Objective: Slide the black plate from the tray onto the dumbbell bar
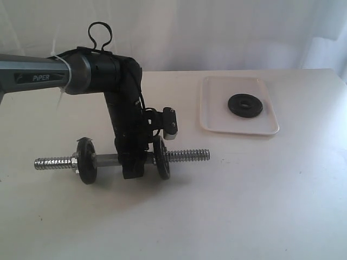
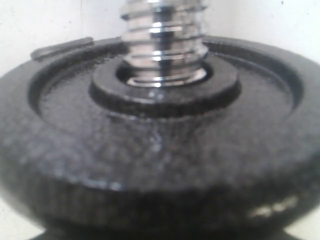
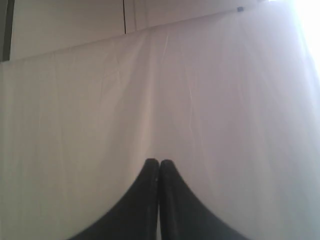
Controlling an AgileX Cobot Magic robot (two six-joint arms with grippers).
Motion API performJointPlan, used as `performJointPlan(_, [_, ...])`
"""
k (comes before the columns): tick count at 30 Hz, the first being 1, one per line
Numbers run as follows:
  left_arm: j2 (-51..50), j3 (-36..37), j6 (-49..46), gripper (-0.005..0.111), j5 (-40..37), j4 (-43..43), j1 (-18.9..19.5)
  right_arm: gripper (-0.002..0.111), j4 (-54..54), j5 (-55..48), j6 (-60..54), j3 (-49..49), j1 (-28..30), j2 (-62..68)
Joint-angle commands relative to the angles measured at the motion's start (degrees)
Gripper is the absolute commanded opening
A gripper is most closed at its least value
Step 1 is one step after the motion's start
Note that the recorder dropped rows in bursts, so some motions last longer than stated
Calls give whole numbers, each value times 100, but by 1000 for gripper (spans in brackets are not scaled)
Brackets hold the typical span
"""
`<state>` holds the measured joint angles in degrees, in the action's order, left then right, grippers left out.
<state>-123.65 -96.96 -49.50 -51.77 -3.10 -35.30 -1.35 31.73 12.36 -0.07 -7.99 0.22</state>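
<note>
Pale beige table [image 1: 260,211] fills the exterior view, with a white curtain [image 1: 227,32] hanging behind it. On it, the left gripper [image 1: 133,165] points straight down over the middle of the dumbbell bar [image 1: 187,156], its black fingers astride the rod. The near finger hides that stretch of bar, so I cannot tell whether they press on the metal or only flank it.

The bar lies level, its long axis running from 9 o'clock to 3 o'clock, with both threaded ends bare. Just at 3 o'clock of the gripper a right disc [image 1: 161,157] stands on edge on the bar. At 9 o'clock a left disc [image 1: 87,160] stands the same way, with a silver collar nut [image 1: 73,161] against its outer face. The left wrist view shows one such disc very close and blurred, with thread passing through its hole; which of the two it is I cannot tell.

At 2 o'clock, well apart, the black plate [image 1: 245,104] lies flat in the tray [image 1: 214,116], its hole facing up. The left arm [image 1: 43,76] is cut off at the 9 o'clock edge.

The right gripper [image 3: 159,167] appears only in its own wrist view, tips pressed together before white cloth
</note>
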Motion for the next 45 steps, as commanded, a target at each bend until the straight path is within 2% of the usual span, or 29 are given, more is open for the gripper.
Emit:
performJointPlan(1, [94, 19, -25, 0, -13, -25, 14, 0, -14, 61, 1243, 7, -2, -22])
performJointPlan(7, [94, 19, -25, 0, 102, -25, 14, 0, 857, 232, 888, -53, -2, 70])
performJointPlan(14, [94, 19, -25, 0, 102, -25, 14, 0, 685, 494, 811, -1026, -2, 1074])
performJointPlan(20, [94, 19, -25, 0, 102, -25, 14, 0, 135, 283, 186, -2274, -2, 2640])
performJointPlan(21, [94, 19, -25, 0, 114, -25, 14, 0, 135, -155, -378, -2726, -2, 3266])
performJointPlan(23, [94, 19, -25, 0, 164, -48, 14, 0, 135, -621, -786, -3250, -2, 4200])
performJointPlan(26, [94, 19, -25, 0, 165, -63, 14, 0, 135, -1265, -820, -3927, -2, 5541])
performJointPlan(32, [94, 19, -25, 0, 176, -124, 14, 0, 135, -3636, -922, -5766, -128, 8300])
performJointPlan(36, [94, 19, -25, 0, 214, -177, 14, 0, 135, -3889, -1109, -6217, -541, 9549])
performJointPlan(45, [94, 19, -25, 0, 239, -209, 14, 0, 135, -4147, -1120, -6658, -638, 10610])
